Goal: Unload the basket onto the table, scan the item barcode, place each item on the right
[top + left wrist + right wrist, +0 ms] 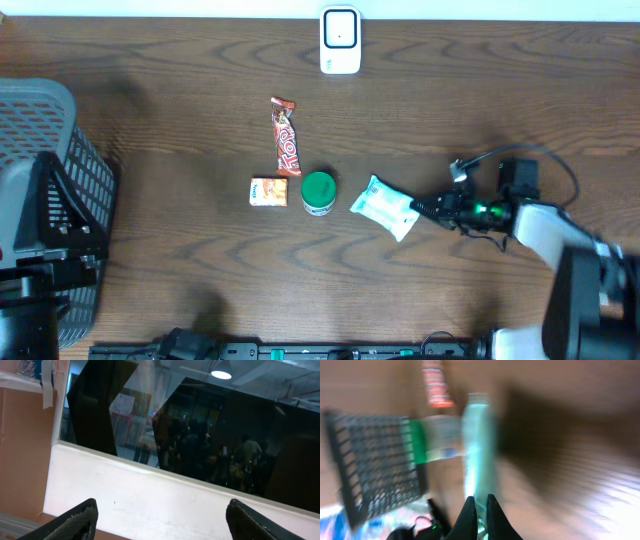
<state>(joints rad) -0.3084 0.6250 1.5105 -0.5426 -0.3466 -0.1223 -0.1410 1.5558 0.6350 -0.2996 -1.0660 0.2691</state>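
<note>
White packet point(385, 208), one edge inside the closed right gripper point(416, 207).

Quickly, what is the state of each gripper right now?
Left gripper: open, holding nothing.
Right gripper: shut on the edge of the wipes packet.
</note>
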